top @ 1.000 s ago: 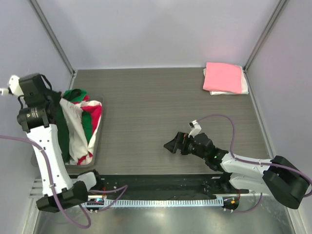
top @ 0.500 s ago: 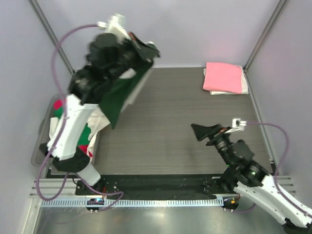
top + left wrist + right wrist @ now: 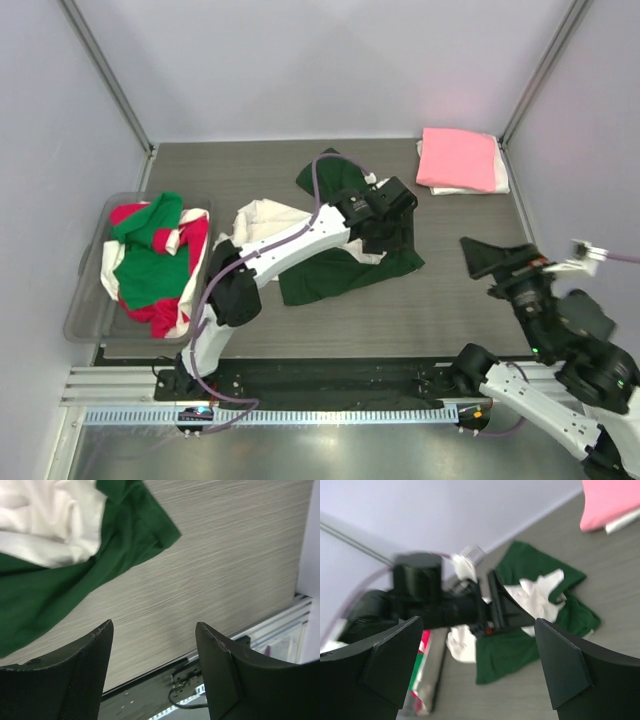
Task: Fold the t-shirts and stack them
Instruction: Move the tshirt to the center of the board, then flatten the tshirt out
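Observation:
A green and cream-white t-shirt [image 3: 335,262] lies crumpled on the middle of the table; it also shows in the left wrist view [image 3: 75,575] and the right wrist view [image 3: 520,647]. My left gripper [image 3: 388,203] hovers over its far right part, open, nothing between the fingers [image 3: 152,625]. A folded pink t-shirt [image 3: 457,157] rests on a folded white one [image 3: 500,183] at the far right corner. More t-shirts, red, green and white [image 3: 150,262], are bunched in the tub. My right gripper [image 3: 497,258] is raised at the right, open and empty [image 3: 477,620].
The clear plastic tub [image 3: 84,318] stands at the table's left edge. The left arm [image 3: 290,240] stretches diagonally over the shirt. Purple walls close off the back and sides. A black rail [image 3: 330,378] runs along the near edge.
The left arm lifted the green and white shirt out of the tub, swung it over the table's middle and let it go. The right arm pulled back to the right and rose.

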Action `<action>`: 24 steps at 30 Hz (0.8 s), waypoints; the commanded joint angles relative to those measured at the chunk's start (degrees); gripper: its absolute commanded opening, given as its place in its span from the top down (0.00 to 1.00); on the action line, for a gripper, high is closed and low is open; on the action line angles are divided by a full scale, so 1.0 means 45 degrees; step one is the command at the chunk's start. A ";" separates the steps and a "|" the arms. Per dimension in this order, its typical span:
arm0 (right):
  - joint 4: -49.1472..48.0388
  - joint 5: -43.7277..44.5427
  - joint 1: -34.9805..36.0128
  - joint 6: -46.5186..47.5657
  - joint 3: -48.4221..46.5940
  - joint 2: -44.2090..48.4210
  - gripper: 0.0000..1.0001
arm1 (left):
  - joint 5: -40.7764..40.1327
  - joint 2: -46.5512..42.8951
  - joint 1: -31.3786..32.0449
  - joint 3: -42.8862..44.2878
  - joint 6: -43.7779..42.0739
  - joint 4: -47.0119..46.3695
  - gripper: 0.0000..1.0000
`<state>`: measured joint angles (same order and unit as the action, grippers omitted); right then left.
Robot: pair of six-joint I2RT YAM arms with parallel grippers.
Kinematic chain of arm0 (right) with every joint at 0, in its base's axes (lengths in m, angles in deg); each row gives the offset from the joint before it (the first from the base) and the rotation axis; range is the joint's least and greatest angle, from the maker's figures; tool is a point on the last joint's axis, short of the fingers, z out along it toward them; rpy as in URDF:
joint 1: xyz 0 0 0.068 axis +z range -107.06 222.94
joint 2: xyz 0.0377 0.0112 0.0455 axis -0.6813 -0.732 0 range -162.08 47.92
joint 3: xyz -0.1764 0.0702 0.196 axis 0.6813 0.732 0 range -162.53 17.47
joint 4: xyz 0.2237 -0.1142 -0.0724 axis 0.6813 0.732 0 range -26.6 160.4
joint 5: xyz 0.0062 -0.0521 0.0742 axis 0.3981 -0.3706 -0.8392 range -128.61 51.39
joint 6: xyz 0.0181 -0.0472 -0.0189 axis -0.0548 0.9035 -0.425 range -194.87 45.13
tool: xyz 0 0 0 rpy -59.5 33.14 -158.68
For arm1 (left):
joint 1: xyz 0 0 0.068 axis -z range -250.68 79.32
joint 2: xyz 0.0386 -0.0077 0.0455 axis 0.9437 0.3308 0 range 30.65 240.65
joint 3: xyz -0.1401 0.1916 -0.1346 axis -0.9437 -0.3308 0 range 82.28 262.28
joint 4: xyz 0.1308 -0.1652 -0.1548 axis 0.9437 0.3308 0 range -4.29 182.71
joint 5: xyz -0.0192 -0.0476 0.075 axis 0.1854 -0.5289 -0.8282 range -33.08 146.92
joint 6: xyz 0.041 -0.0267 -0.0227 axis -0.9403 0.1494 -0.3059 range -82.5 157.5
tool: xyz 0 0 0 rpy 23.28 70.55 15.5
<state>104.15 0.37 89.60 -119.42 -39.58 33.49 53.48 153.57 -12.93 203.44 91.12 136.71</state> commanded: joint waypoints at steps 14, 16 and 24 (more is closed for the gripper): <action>-0.3138 -0.5400 0.2111 -0.3165 0.1941 -1.1680 0.05 | -0.3061 -1.2349 -0.7247 -0.8991 -0.2129 0.1340 0.32; -0.3138 -0.5459 0.2773 -0.3146 0.0770 -1.3250 0.05 | -0.3606 -1.3207 -0.7521 -0.9733 -0.2617 0.1711 0.31; -0.1618 -0.5284 0.4066 -0.1838 -0.4850 -2.0102 0.07 | -0.4098 -1.5554 -0.7854 -1.2177 -0.2854 0.1518 0.30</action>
<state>93.75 -24.18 106.80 -130.51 -53.68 -51.19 37.35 86.68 -47.77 150.31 80.15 143.57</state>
